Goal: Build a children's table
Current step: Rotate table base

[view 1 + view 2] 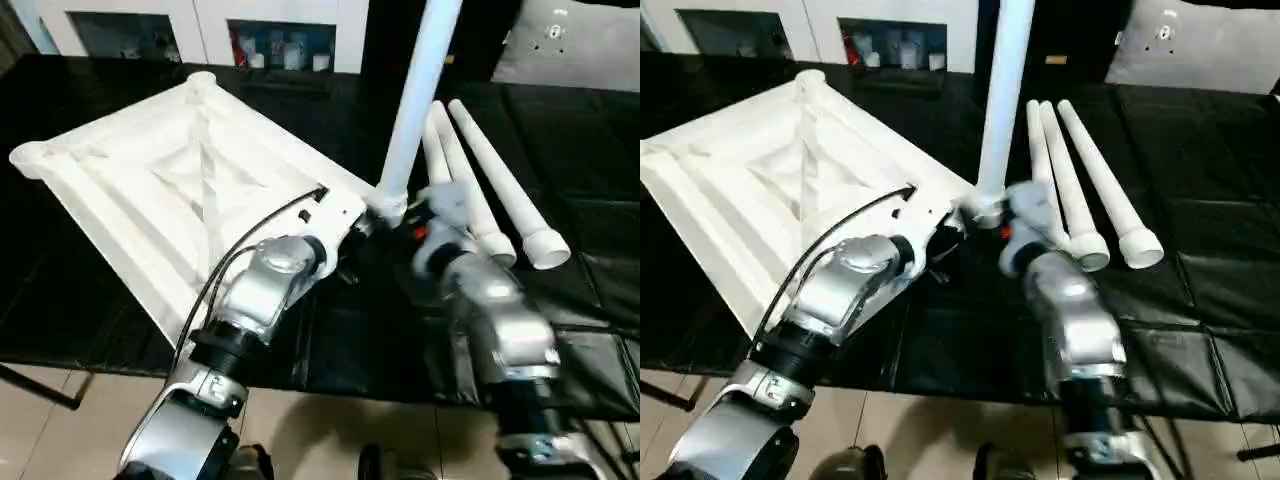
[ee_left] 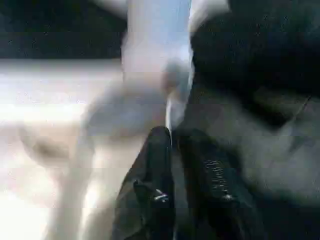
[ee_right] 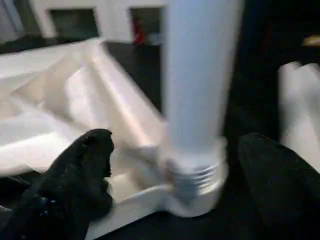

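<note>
The black-covered surface point(image 1: 560, 150) is stretching across the whole room side in front of the robot, and the white table top point(image 1: 170, 190) is lying on it upside down, ribbed underside showing, turned at an angle so one corner is pointing toward the robot. At the right-hand corner one white leg point(image 1: 415, 100) is standing upright, its threaded foot sitting in the round corner socket point(image 3: 192, 195) (the screw ridges are still showing above the rim, so it is not fully seated). Three more legs point(image 1: 490, 185) are lying side by side on the black cover just to the right of the standing one, wide ends toward the robot.

Both silver forearms are reaching in toward that corner. The right end effector point(image 3: 175, 180) is sitting around the base of the upright leg with its two black fingers point(image 3: 80, 175) spread wide apart, one on each side of the leg and neither one touching it. The left end effector point(image 2: 172, 145) is hanging just beside the same socket, its fingers drawn nearly together with only a thin slit between them, gripping a thin white edge of the table top. A black cable point(image 1: 250, 235) is looping over the left forearm.
</note>
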You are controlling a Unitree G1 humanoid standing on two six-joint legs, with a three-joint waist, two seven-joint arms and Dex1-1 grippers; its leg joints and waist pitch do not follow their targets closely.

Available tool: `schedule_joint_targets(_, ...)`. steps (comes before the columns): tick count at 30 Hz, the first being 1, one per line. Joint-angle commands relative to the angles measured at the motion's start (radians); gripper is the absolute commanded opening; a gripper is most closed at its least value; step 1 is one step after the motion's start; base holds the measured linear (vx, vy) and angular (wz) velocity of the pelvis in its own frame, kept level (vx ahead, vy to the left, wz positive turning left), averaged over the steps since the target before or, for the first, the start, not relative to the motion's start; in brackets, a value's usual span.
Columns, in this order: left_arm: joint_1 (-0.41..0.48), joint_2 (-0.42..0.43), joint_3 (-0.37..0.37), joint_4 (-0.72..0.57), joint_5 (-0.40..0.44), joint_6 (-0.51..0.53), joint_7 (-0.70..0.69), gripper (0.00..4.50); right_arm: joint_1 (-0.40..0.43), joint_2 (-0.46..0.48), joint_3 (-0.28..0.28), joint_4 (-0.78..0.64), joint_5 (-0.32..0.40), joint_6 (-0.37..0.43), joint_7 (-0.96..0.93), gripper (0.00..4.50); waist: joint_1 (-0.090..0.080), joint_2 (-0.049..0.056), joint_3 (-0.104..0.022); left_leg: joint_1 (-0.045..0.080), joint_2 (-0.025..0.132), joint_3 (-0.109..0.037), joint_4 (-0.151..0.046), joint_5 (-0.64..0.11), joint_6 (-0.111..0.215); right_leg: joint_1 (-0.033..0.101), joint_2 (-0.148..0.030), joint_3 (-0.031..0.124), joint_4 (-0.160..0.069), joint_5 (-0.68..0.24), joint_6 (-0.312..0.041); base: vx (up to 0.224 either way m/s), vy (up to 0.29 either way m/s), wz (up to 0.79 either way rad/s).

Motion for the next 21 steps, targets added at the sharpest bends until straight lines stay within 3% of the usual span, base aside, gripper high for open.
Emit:
schedule_joint_targets(1,-0.004,-0.002,0.009,-0.027,-0.018,-0.048,-0.003,0.73,0.016,0.004,-0.021,-0.047,0.034,0.018,-0.029,4.50,0.004,-0.017,-0.092,0.013,0.039,-0.007,-0.047,-0.041,0.147,0.076,-0.064,0.047,-0.052,-0.041,-0.249,0.000,0.000,0.00)
schedule_joint_targets(2,-0.004,-0.002,0.009,-0.027,-0.018,-0.048,-0.003,0.73,0.016,0.004,-0.021,-0.047,0.034,0.018,-0.029,4.50,0.003,-0.018,-0.091,0.013,0.038,-0.006,-0.047,-0.051,0.146,0.075,-0.064,0.047,-0.054,-0.056,-0.244,0.000,0.000,0.00)
schedule_joint_targets(3,0.009,0.013,0.034,-0.040,-0.038,-0.043,-0.008,0.73,0.017,0.010,-0.031,-0.067,0.022,0.012,-0.066,4.50,0.003,-0.010,-0.090,0.014,0.037,-0.007,-0.048,-0.069,0.134,0.075,-0.064,0.046,-0.057,-0.091,-0.235,0.000,0.000,0.00)
schedule_joint_targets(4,0.010,0.016,0.038,-0.042,-0.040,-0.040,-0.007,0.73,0.017,0.010,-0.031,-0.069,0.025,0.015,-0.065,4.50,0.000,-0.014,-0.091,0.014,0.037,-0.006,-0.050,-0.075,0.121,0.074,-0.062,0.046,-0.060,-0.110,-0.226,0.000,0.000,0.00)
schedule_joint_targets(5,0.020,0.040,0.069,-0.058,-0.046,-0.024,0.004,0.73,0.023,0.014,-0.027,-0.094,0.039,0.048,-0.058,4.50,0.000,-0.008,-0.091,0.014,0.036,-0.007,-0.050,-0.080,0.113,0.075,-0.061,0.046,-0.059,-0.115,-0.222,0.000,0.000,0.00)
schedule_joint_targets(8,0.035,0.111,0.102,-0.104,-0.027,0.002,0.021,0.73,0.046,0.002,0.017,-0.135,0.047,0.160,-0.015,4.50,-0.005,-0.005,-0.092,0.015,0.037,-0.011,-0.052,-0.086,0.102,0.077,-0.058,0.045,-0.056,-0.101,-0.215,0.000,0.000,0.00)
schedule_joint_targets(9,0.044,0.185,0.125,-0.153,0.007,0.044,0.039,0.73,0.064,-0.008,0.060,-0.146,0.044,0.199,0.016,4.50,-0.008,-0.004,-0.091,0.015,0.037,-0.010,-0.052,-0.090,0.097,0.075,-0.057,0.045,-0.056,-0.094,-0.215,0.000,0.000,0.00)
schedule_joint_targets(11,0.050,0.222,0.131,-0.176,0.023,0.064,0.037,0.73,0.073,-0.013,0.078,-0.150,0.047,0.219,0.029,4.50,-0.012,-0.005,-0.090,0.014,0.038,-0.012,-0.054,-0.097,0.089,0.076,-0.057,0.045,-0.056,-0.103,-0.211,0.000,0.000,0.00)
schedule_joint_targets(12,0.078,0.351,0.132,-0.238,0.073,0.111,-0.012,0.73,0.090,-0.036,0.134,-0.141,0.040,0.238,0.064,4.50,-0.013,-0.004,-0.090,0.020,0.039,-0.010,-0.053,-0.105,0.074,0.072,-0.058,0.046,-0.057,-0.119,-0.211,0.000,0.000,0.00)
schedule_joint_targets(13,0.089,0.397,0.129,-0.257,0.091,0.125,-0.035,0.73,0.094,-0.043,0.151,-0.133,0.038,0.240,0.075,4.50,-0.014,0.000,-0.090,0.014,0.040,-0.016,-0.057,-0.092,0.064,0.077,-0.058,0.045,-0.049,-0.120,-0.204,0.000,0.000,0.00)
schedule_joint_targets(14,0.107,0.476,0.117,-0.279,0.132,0.139,-0.071,0.73,0.094,-0.050,0.169,-0.116,0.030,0.241,0.084,4.50,-0.019,-0.001,-0.087,0.014,0.039,-0.012,-0.057,-0.097,0.060,0.072,-0.054,0.046,-0.053,-0.126,-0.199,0.000,0.000,0.00)
schedule_joint_targets(16,0.133,0.585,0.103,-0.301,0.188,0.163,-0.117,0.47,0.089,-0.054,0.186,-0.093,0.021,0.253,0.085,4.50,-0.018,0.004,-0.085,0.025,0.042,-0.011,-0.057,-0.108,0.037,0.065,-0.054,0.049,-0.051,-0.137,-0.199,0.000,0.000,0.00)
schedule_joint_targets(17,0.133,0.585,0.103,-0.301,0.188,0.163,-0.117,0.39,0.089,-0.054,0.186,-0.093,0.021,0.253,0.085,4.50,-0.018,0.004,-0.085,0.025,0.042,-0.011,-0.057,-0.108,0.037,0.065,-0.054,0.049,-0.051,-0.137,-0.199,0.000,0.000,0.00)
schedule_joint_targets(18,0.157,0.675,0.102,-0.318,0.213,0.201,-0.142,0.39,0.079,-0.057,0.198,-0.082,0.010,0.287,0.079,4.50,-0.012,0.004,-0.083,0.035,0.044,-0.007,-0.058,-0.116,0.021,0.056,-0.054,0.052,-0.055,-0.148,-0.201,0.000,0.000,0.00)
schedule_joint_targets(19,0.172,0.721,0.105,-0.328,0.229,0.228,-0.154,0.39,0.072,-0.061,0.209,-0.070,0.000,0.305,0.079,4.50,-0.011,0.003,-0.083,0.029,0.043,-0.010,-0.062,-0.110,0.014,0.061,-0.053,0.051,-0.049,-0.143,-0.203,0.000,0.000,0.00)
schedule_joint_targets(20,0.172,0.721,0.105,-0.328,0.229,0.228,-0.154,0.16,0.072,-0.061,0.209,-0.070,0.000,0.305,0.079,4.50,-0.009,0.006,-0.082,0.032,0.043,-0.010,-0.062,-0.116,0.007,0.057,-0.053,0.051,-0.047,-0.148,-0.201,0.000,0.000,0.00)
schedule_joint_targets(21,0.204,0.794,0.096,-0.353,0.250,0.276,-0.169,0.16,0.060,-0.070,0.232,-0.052,-0.018,0.336,0.084,4.50,-0.007,0.007,-0.083,0.035,0.044,-0.012,-0.063,-0.134,-0.007,0.056,-0.054,0.050,-0.047,-0.154,-0.200,0.000,0.000,0.00)
